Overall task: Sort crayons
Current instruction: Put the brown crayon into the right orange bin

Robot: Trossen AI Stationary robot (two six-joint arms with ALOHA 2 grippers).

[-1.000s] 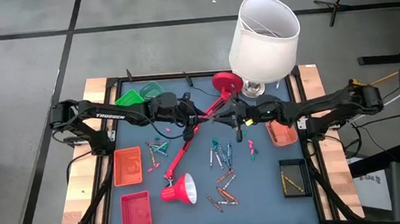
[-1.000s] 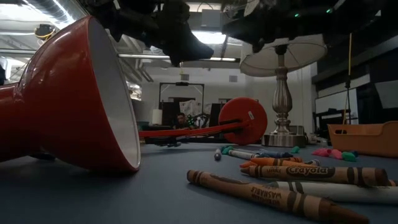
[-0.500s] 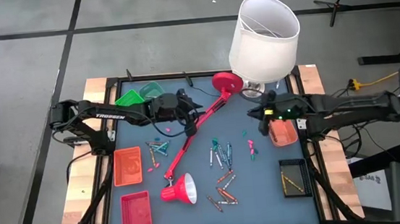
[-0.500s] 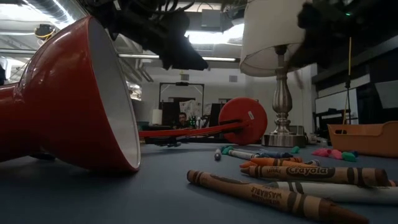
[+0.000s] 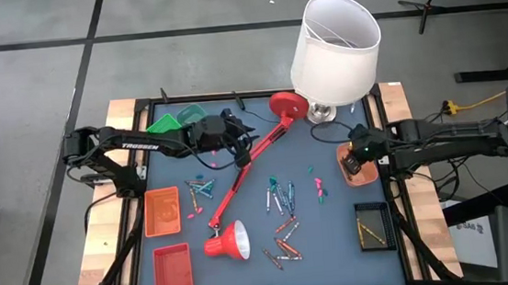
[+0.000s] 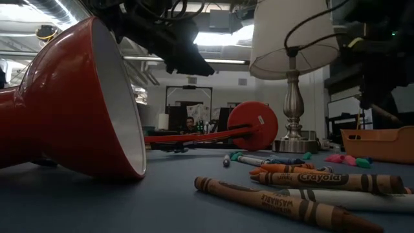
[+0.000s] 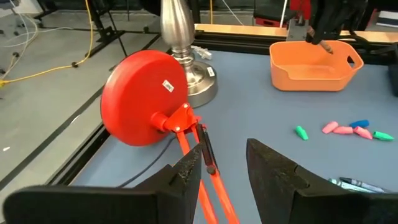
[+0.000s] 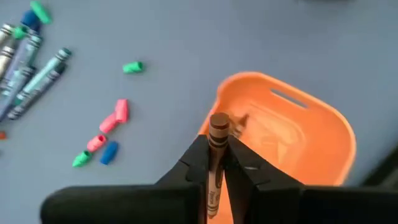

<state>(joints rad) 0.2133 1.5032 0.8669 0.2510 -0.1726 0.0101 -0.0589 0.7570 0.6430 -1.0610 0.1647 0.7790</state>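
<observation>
Many crayons lie loose on the blue table: a cluster at the middle (image 5: 282, 197), another toward the near edge (image 5: 286, 248), and a few at the left (image 5: 201, 190). My right gripper (image 8: 217, 163) is shut on a brown crayon (image 8: 217, 140) above the orange bin (image 8: 305, 146) at the table's right (image 5: 360, 168). My left gripper (image 7: 224, 171) stands open, high over the long red lamp arm (image 7: 199, 140) at the far middle (image 5: 238, 144), and touches nothing. My right gripper pinches the brown crayon's wrapped shaft (image 8: 216, 167) between its two fingers. The crayon lies along the fingers, and its free end (image 8: 219, 122) sticks out past their tips. The fingers slant steeply down. The crayon is lifted clear, over the orange bin's rim.
A red desk lamp lies across the table: base (image 5: 288, 105) at the far side, shade (image 5: 229, 242) at the near side. A white-shaded lamp (image 5: 334, 36) stands at the far right. There are more bins: green (image 5: 174, 122), orange (image 5: 161, 211), red (image 5: 173, 268), black (image 5: 372, 226).
My right gripper has drawn back from the table's middle toward its right edge and tipped to point downward; it is now over the orange bin. My left gripper has swung slightly over the lamp arm.
</observation>
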